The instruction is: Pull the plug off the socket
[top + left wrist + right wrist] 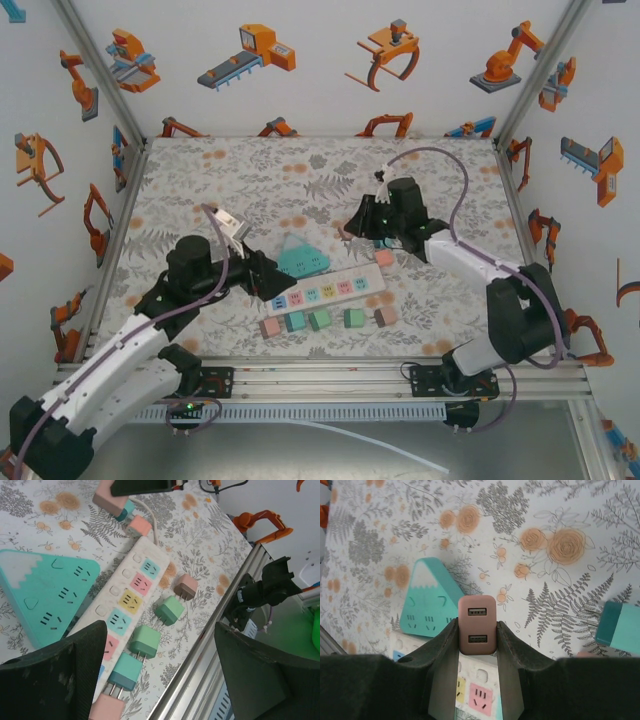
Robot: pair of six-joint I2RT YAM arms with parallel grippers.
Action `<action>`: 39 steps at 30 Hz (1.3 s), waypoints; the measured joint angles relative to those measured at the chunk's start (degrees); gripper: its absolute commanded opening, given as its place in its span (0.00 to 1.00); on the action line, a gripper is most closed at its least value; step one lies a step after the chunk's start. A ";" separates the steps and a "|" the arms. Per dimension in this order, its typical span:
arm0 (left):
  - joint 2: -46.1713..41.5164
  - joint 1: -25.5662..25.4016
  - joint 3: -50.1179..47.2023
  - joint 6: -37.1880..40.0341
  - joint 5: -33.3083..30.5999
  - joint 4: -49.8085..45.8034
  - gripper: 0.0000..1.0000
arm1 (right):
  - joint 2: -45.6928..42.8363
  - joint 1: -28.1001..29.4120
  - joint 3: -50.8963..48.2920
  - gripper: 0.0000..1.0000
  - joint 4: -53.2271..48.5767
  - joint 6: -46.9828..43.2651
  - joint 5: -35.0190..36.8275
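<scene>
On the surface (250, 180), seen from above, the power strip (325, 290) is lying beside a turquoise socket block (303, 260), five loose plugs (320, 320) sitting along its near side; at the left wrist, the left gripper (161, 630) is hanging over them, jaws standing wide and empty. At the right wrist, the right gripper (476, 630) is clamping the dusty-pink plug (477, 611) by its flat sides, apparently clear of the strip; it is looking light, rigid and slippery, best held by those sides.
</scene>
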 measured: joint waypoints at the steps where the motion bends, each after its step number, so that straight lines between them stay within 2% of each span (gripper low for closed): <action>1: -1.84 -0.04 -0.59 0.04 -0.76 -0.79 0.87 | 1.16 0.00 -0.20 0.12 0.55 0.48 0.20; 4: -6.60 -0.09 -1.84 0.00 -5.07 -4.24 0.96 | 4.92 0.00 -0.83 0.15 2.56 1.46 0.48; 7: -9.42 -0.11 -2.05 -0.17 -11.45 -8.87 1.00 | 7.61 0.00 -2.12 0.19 4.22 2.27 0.92; 14: -9.35 -0.11 -2.05 -1.99 -25.86 -18.21 0.97 | 9.14 0.02 -4.04 0.40 6.29 3.37 3.32; 20: -9.11 -0.09 -2.12 -3.48 -37.35 -20.87 0.97 | 7.67 0.07 -6.71 0.45 5.14 3.30 6.60; 25: -7.43 -0.09 -2.69 -3.56 -43.74 -20.22 0.97 | 2.89 0.04 -6.95 0.46 2.14 2.05 8.79; 31: -5.88 0.02 -3.17 -2.05 -54.27 -18.14 0.97 | -8.74 -1.88 -7.58 0.50 -1.73 -1.07 13.73; 36: -5.46 1.44 -5.46 3.17 -64.00 -11.65 0.97 | -18.29 -6.43 -10.14 0.68 -2.93 -4.79 22.40; 39: -5.03 4.09 -7.91 7.23 -66.16 -6.93 0.97 | -21.81 -9.01 -12.20 0.75 -3.30 -7.23 29.81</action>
